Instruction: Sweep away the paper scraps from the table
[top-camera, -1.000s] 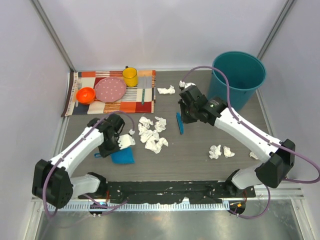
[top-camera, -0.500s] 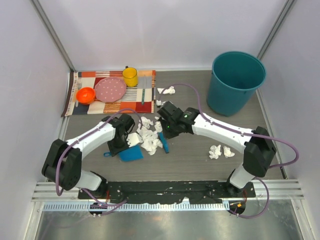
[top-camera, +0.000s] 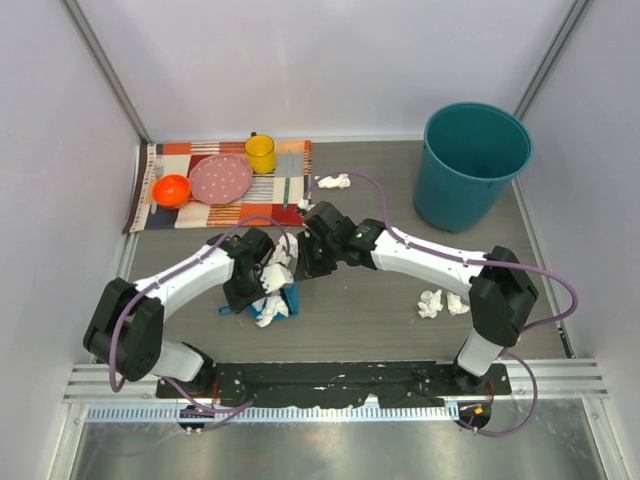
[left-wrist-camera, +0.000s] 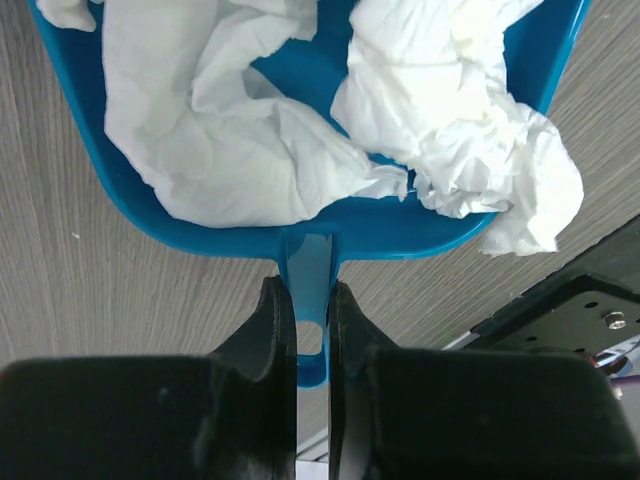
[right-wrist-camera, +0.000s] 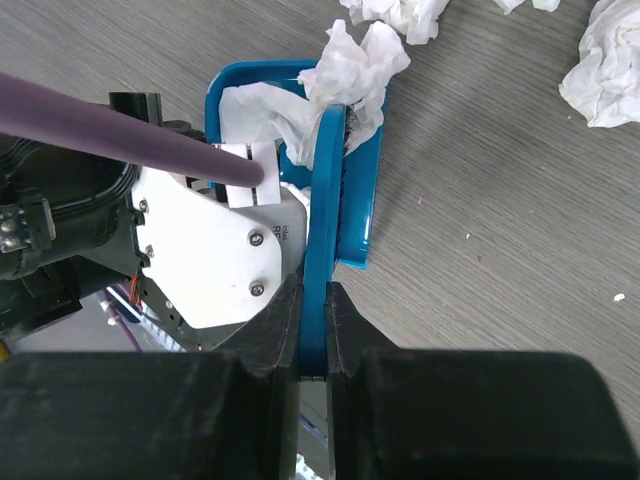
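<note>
Now, left hand (left-wrist-camera: 300, 300): my fingers are clamped tight on the flat handle of the blue plastic dustpan (left-wrist-camera: 380, 240), one on each side of it.
Right hand (right-wrist-camera: 312, 300): closed hard around the handle of the blue plastic hand brush (right-wrist-camera: 325, 190), which runs straight out ahead of my fingers.
Dustpan: lying on the dark wood-grain desk (top-camera: 380, 320), its tray just ahead of my left hand.
Brush: its far end reaches over the dustpan's tray and touches the paper there.
Crumpled white paper scraps (left-wrist-camera: 220, 130): big wads fill the tray directly in front of my left hand, and one hangs over the tray's right rim.
Scraps on the desk: two wads (top-camera: 441, 302) sit side by side well off to the right of my right hand. Another wad (top-camera: 333, 181) lies beyond that hand, near the edge of the striped multicoloured placemat (top-camera: 170, 215).
Hands together: in the top view my right hand is just beside my left, a little beyond it.
Teal plastic bucket (top-camera: 470, 165): upright, far beyond and to the right of my right hand, well apart from the dustpan.
</note>
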